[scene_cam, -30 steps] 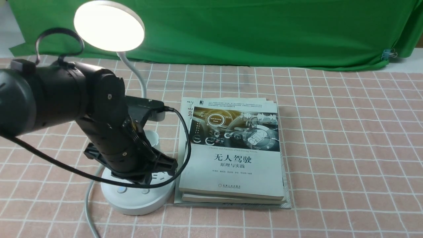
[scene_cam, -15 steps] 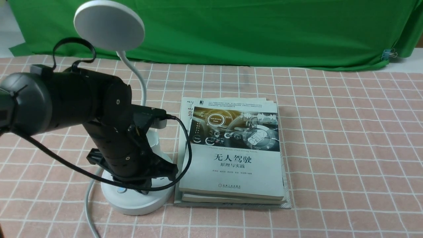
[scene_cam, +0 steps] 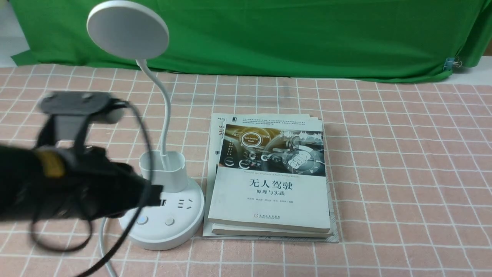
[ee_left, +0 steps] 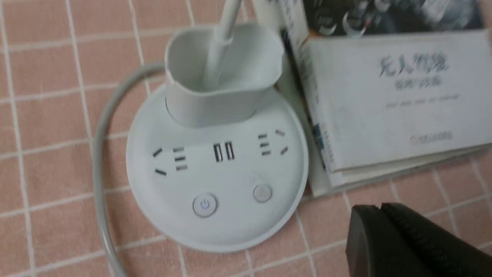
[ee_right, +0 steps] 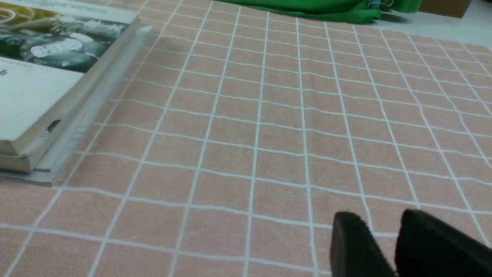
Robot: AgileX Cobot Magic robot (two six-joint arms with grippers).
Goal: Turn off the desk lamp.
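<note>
The white desk lamp stands at the left in the front view, its round disc head (scene_cam: 127, 30) dark on a thin bent neck (scene_cam: 166, 111). Its cup holder (scene_cam: 164, 169) sits on the round base (scene_cam: 180, 231), which has sockets and two buttons (scene_cam: 142, 220). The base (ee_left: 230, 227) and power button (ee_left: 205, 204) also show in the left wrist view. My left gripper (scene_cam: 155, 195) is blurred, shut and empty, raised in front of the base and partly hiding it; its closed tips (ee_left: 380, 206) hover over the cloth. My right gripper (ee_right: 384, 217) stands slightly open and empty over bare cloth.
A stack of books (scene_cam: 273, 181) lies right beside the lamp base, seen also in the right wrist view (ee_right: 46, 77). The lamp's grey cord (scene_cam: 102, 246) runs from the base to the near edge. A green cloth (scene_cam: 288, 38) hangs at the back of the pink checked tablecloth (scene_cam: 403, 173).
The lamp head was lit one second ago and is now dark. My left arm, which was pressing down over the base's buttons, has pulled back to the left and off the base.
</note>
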